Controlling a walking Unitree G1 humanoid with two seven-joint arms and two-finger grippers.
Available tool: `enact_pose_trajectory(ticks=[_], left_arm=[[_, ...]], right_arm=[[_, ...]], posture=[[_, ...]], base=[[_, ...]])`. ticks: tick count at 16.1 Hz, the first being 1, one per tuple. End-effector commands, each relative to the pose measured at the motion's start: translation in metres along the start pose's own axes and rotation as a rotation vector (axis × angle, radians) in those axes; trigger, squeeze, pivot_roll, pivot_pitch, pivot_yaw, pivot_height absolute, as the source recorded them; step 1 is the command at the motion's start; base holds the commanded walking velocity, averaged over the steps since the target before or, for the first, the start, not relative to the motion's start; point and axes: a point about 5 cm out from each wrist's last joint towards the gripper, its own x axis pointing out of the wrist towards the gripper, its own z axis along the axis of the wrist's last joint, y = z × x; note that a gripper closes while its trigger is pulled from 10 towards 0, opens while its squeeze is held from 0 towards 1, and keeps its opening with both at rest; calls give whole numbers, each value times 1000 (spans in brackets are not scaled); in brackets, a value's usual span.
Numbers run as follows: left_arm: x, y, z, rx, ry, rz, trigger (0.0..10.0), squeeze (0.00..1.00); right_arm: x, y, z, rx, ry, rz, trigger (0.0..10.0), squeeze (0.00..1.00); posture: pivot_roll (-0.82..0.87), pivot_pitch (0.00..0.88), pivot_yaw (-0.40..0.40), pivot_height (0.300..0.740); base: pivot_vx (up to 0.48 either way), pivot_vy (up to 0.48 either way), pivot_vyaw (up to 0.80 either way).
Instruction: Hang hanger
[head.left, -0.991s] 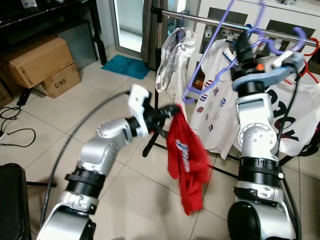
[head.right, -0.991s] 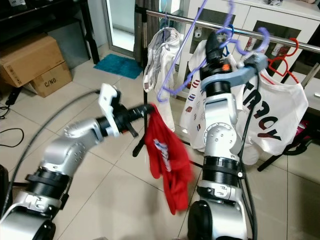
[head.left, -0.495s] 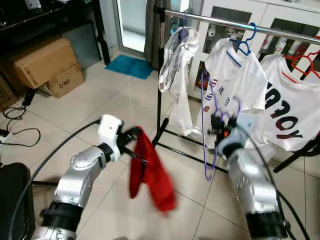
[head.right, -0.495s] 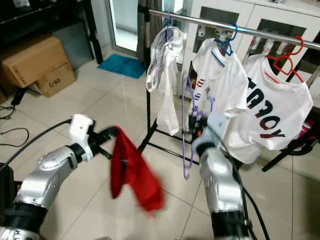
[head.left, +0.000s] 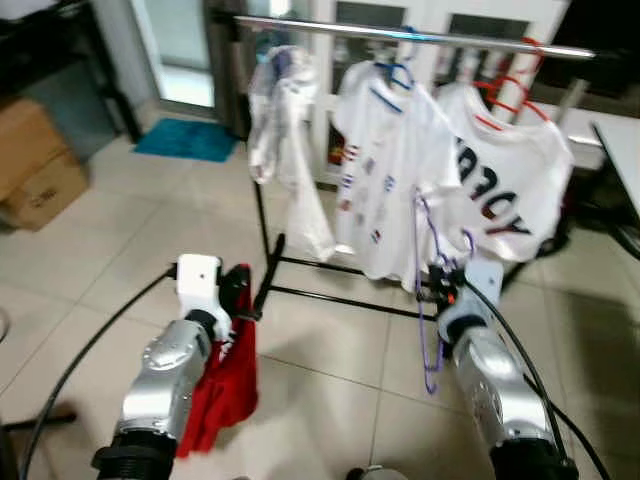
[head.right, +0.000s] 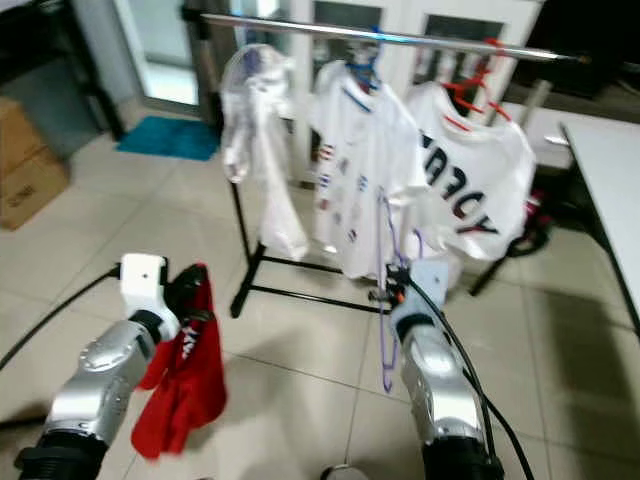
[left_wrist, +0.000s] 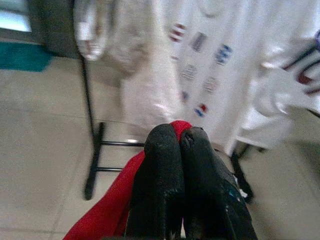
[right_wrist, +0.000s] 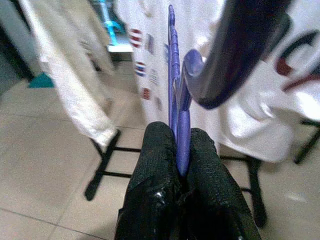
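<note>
My right gripper (head.left: 437, 289) is shut on a purple hanger (right_wrist: 173, 75), held low in front of the clothes rack; the hanger's thin wire dangles below the gripper (right_wrist: 180, 134). The rack's metal rail (head.left: 400, 35) runs high above, with three white garments on it: one at the left (head.left: 285, 150), one on a blue hanger (head.left: 385, 170), one on a red hanger (head.left: 505, 180). My left gripper (head.left: 238, 287) is shut on a red garment (head.left: 225, 385) that hangs down beside my forearm. In the left wrist view the black fingers (left_wrist: 162, 165) pinch the red cloth (left_wrist: 105, 217).
The rack's black base bars (head.left: 330, 296) lie on the tiled floor ahead. Cardboard boxes (head.left: 30, 165) stand at the far left, a teal mat (head.left: 185, 140) behind them. A white table edge (head.left: 622, 150) is at the right. A black cable (head.left: 80, 355) loops by my left arm.
The camera has shifted, so the rack sits farther left in view. My left arm has dropped and pulled in with the red garment. The right gripper has dropped low with the purple hanger.
</note>
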Motion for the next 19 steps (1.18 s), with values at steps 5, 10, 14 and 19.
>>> enact_pose_trajectory(ticks=[5,10,14,19], left_arm=[[2,1,-6,36,-14,57,10000,0],[1,-6,-16,55,13,41,10000,0],[3,-10,-21,28,15,43,10000,0],[-3,-9,-25,99,18,78,10000,0]], right_arm=[[-6,-2,-8,-25,-4,-11,10000,0],[-11,-7,-15,-33,7,-23,10000,0],[-15,-10,-19,-55,19,-12,10000,0],[-16,-17,-18,-56,22,-34,10000,0]], posture=[[-132,0,7,740],[-137,0,4,740],[-146,0,2,740],[-125,0,-6,740]], base=[[0,0,-800],[0,0,-800],[0,0,-800],[0,0,-800]])
